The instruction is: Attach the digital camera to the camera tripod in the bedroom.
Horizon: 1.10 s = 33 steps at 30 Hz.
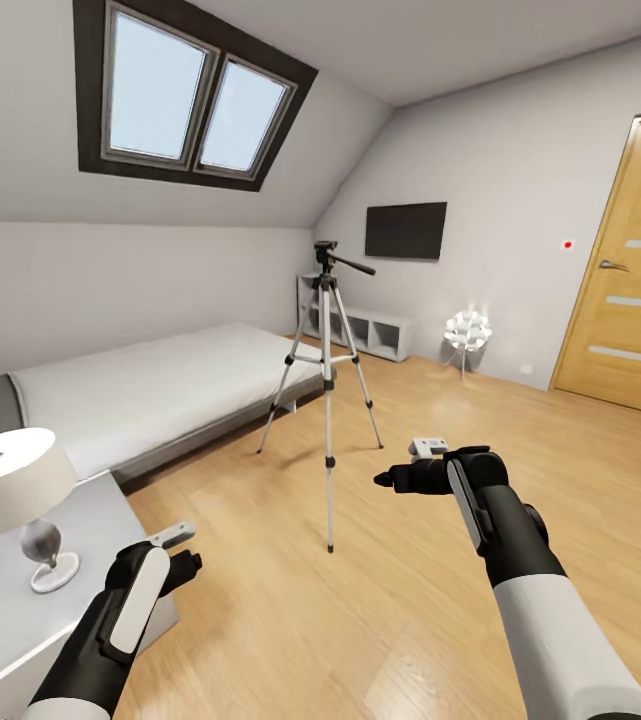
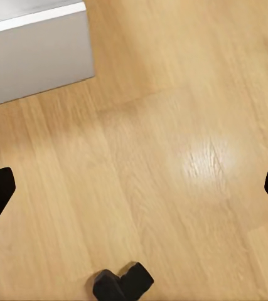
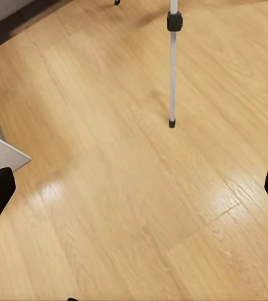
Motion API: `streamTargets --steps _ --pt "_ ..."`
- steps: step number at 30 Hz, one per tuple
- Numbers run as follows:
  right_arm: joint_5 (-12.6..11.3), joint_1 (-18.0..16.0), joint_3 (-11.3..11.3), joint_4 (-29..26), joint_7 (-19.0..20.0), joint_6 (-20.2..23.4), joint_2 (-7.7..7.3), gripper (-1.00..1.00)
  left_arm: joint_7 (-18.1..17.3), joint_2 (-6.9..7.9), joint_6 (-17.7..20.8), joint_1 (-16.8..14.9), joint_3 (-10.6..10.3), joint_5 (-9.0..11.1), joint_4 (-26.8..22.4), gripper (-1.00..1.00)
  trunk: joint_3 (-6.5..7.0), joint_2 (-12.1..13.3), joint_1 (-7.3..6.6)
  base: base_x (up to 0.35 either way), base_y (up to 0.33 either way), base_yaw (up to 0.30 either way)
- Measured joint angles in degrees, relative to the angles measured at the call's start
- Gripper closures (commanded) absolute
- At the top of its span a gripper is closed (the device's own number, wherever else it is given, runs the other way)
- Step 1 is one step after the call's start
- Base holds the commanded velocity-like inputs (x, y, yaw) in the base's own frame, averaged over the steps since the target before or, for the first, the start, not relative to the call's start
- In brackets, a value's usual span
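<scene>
No readable text — no labels, brands or numbers.

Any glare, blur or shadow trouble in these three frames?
Head view: sharp and evenly lit; the camera tripod throws hardly any shadow, and the small white lamp glows. Left wrist view: a soft glare patch on the floor. Right wrist view: paler sheen across the boards.

Attic bedroom, white sloped walls, dark-framed skylight point(image 1: 196, 98) upper left, pale sky through it. Light wood floor point(image 1: 380, 600) with soft glare patches. Low grey bed point(image 1: 150, 395) along left wall. White nightstand point(image 1: 20, 610) lower left, white-shade lamp point(image 1: 12, 490) on top. Wall TV point(image 1: 406, 230) center, low white shelf unit point(image 1: 365, 328) under it, spiky white lamp point(image 1: 468, 332) nearby. Wooden door point(image 1: 632, 290) right edge.
</scene>
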Motion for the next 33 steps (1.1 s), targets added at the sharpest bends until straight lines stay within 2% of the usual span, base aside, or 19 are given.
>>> streamTargets --steps 4,8,12,13,14,15,16,17,18,23,33 --pt "-0.03 0.00 0.00 -0.01 0.02 0.00 0.01 -1.00 -0.12 0.00 -0.02 0.00 -0.01 -0.02 0.80 -1.00 -0.72 -1.60 0.88 0.000 0.000 0.000" --pt "-0.08 0.00 -0.02 0.01 0.07 0.00 0.02 -1.00 -1.85 0.14 0.10 0.00 0.08 0.14 2.59 -1.00 -1.44 -3.21 1.76 0.000 0.000 0.000" --pt "-0.12 -0.01 -0.06 0.06 0.09 0.00 0.01 -1.00 -7.52 1.07 0.07 0.00 0.27 0.03 6.95 -1.00 -2.16 -4.81 2.64 0.000 0.000 0.000" --pt "-0.11 -0.01 -0.07 0.07 0.06 0.00 0.00 -1.00 -10.66 2.03 0.04 0.00 0.41 -0.10 9.07 -1.00 -2.34 -5.21 2.86 0.000 0.000 0.000" --pt "-0.12 -0.02 -0.07 0.07 0.05 0.00 0.00 -1.00 -12.36 2.64 0.01 -0.02 0.53 -0.11 10.26 -1.00 -2.52 -5.62 3.08 0.000 0.000 0.000" --pt "-0.10 -0.03 -0.07 0.07 0.03 0.00 0.00 -1.00 -15.58 3.96 0.04 -0.10 0.74 -0.24 12.46 -1.00 -2.70 -6.02 3.30 0.000 0.000 0.000" --pt "-0.09 -0.03 -0.07 0.09 0.03 0.00 0.00 -1.00 -17.16 4.67 0.02 -0.15 0.82 -0.16 13.58 -1.00 -2.87 -6.42 3.52 0.000 0.000 0.000" --pt "-0.14 -0.02 -0.05 0.13 0.01 0.00 0.04 -1.00 -20.87 6.26 0.03 -0.27 0.96 -0.28 15.88 -1.00 -3.06 -6.82 3.74 0.000 0.000 0.000" --pt "-0.16 -0.02 -0.03 0.15 -0.03 0.00 0.06 -1.00 -23.39 7.22 -0.04 -0.34 1.03 -0.17 17.22 -1.00 -3.23 -7.22 3.96 0.000 0.000 0.000" --pt "-0.18 -0.01 -0.01 0.16 -0.06 0.00 0.08 -1.00 -25.41 7.78 -0.15 -0.41 1.09 -0.14 17.93 -1.00 -4.13 -9.23 5.05 0.000 0.000 0.000" --pt "-0.07 0.01 0.00 0.13 0.05 0.00 0.08 -1.00 -25.88 7.81 -0.21 -0.44 1.11 -0.19 16.75 -1.00 -5.93 -13.24 7.25 0.000 0.000 0.000"
